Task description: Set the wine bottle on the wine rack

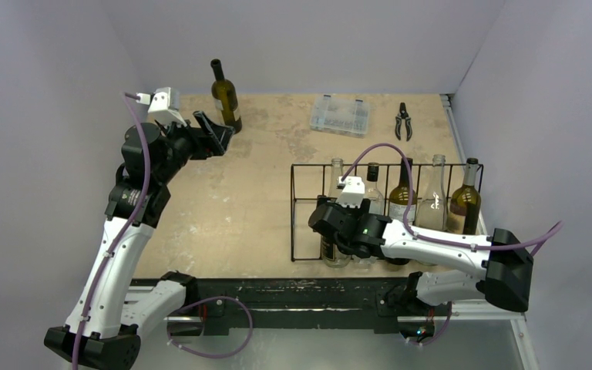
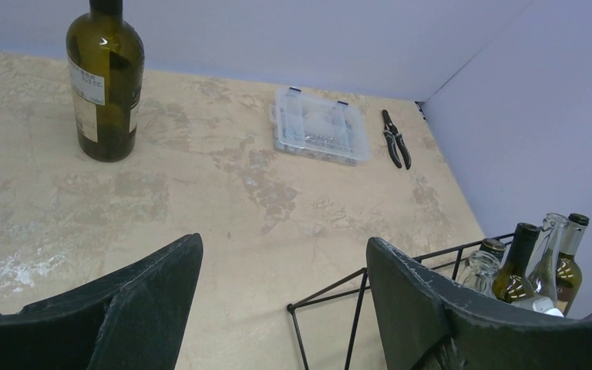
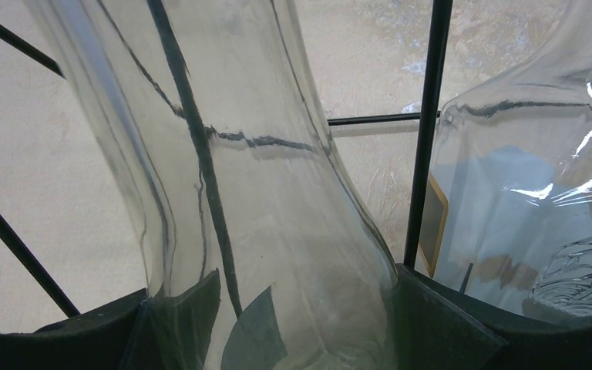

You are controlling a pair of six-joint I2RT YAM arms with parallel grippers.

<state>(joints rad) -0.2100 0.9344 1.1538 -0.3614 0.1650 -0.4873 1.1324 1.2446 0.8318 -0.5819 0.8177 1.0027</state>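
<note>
**Q:** Clear bottle (image 3: 277, 231) location?
**A:** Upright inside the wine rack (image 1: 292, 208), left of the other bottles. The right gripper (image 3: 270, 339) is closed around its body.
**Q:** Left gripper (image 2: 284, 254)?
**A:** Spread wide, empty, near the dark bottle (image 2: 105, 85). Its label is illegible.

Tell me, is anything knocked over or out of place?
Nothing spilled or fallen. One dark bottle stands alone far left, outside the rack holding the other bottles.
</note>
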